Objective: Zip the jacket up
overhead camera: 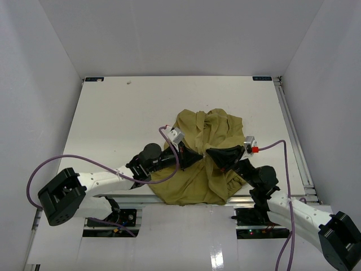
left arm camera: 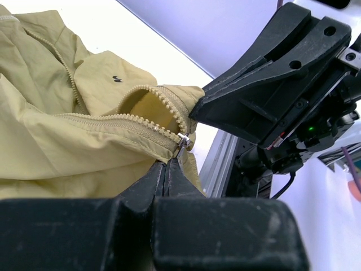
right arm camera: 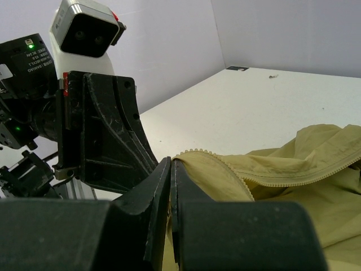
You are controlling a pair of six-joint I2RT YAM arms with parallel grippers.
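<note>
Top view: jacket bunched at the near edge of the table, between both arms; wide bare tabletop beyond it and to the left; left gripper and right gripper meet tip to tip over the fabric. Left wrist: left jaws pinched tight on the zip slider where the two rows of teeth join; right gripper's tip clamps the fabric edge just beside it. Right wrist: right jaws closed on the jacket's front edge by the teeth; left gripper close at left; open table behind.
</note>
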